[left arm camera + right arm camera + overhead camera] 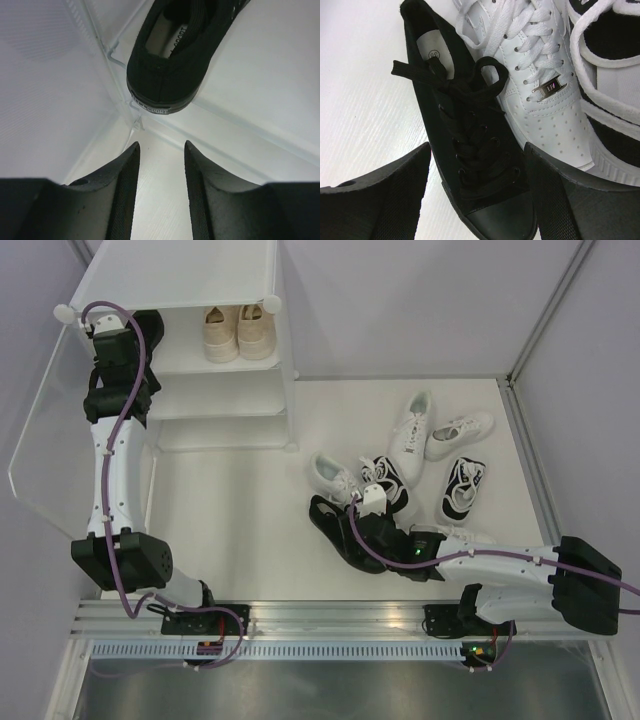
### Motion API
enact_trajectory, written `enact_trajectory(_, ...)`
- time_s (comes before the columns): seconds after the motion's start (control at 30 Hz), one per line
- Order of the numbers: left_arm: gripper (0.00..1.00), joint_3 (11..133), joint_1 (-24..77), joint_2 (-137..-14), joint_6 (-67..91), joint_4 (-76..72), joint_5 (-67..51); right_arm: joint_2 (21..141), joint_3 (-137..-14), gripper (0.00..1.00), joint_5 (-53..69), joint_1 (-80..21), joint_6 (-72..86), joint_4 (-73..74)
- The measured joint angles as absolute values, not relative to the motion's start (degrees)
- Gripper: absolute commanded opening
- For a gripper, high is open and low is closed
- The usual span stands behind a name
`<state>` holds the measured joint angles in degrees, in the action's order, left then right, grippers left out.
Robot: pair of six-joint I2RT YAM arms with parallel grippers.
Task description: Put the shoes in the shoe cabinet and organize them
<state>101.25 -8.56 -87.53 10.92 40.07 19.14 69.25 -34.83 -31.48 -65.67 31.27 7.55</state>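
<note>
Both jaws open
Left jaws half open, empty, black shelf shoe (pixel 165 80) at 12 o'clock; right jaws wide, straddling black desk shoe (pixel 470 150).

shoe cabinet (pixel 180 275) — door open | beige pair (pixel 240 332) on upper shelf | black shoe (pixel 167 70) inside | other shoes (pixel 410 435) scattered outside

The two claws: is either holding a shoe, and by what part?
Neither. The left gripper is open and empty, facing a shelved black sneaker; the right gripper is open, straddling the toe end of a second black sneaker.
</note>
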Motion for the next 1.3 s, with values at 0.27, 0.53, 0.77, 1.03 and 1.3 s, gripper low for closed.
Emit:
enact_trajectory(0.27, 0.41, 102.1, -8.7, -88.9, 10.0, 35.2, 21.0, 68.4, -34.0, 0.79, -31.5, -65.7, 31.3, 7.2)
enact_trajectory(0.53, 0.42, 105.1, -8.6, -93.7, 9.7, 34.2, 22.0, 68.4, -34.0, 0.8, -31.6, -65.7, 31.3, 7.2)
enact_trajectory(0.77, 0.42, 107.2, -9.0, -96.2, 9.5, 33.4, 22.2, 68.5, -34.0, 0.79, -31.8, -65.7, 31.3, 7.2)
enact_trajectory(1.03, 0.43, 109.8, -9.1, -99.4, 9.5, 32.3, 21.4, 70.0, -34.0, 0.79, -31.9, -65.7, 31.2, 7.1)
enact_trajectory(1.3, 0.46, 113.1, -9.1, -102.8, 9.5, 30.3, 20.0, 70.4, -34.0, 0.79, -32.0, -65.7, 31.2, 7.1)
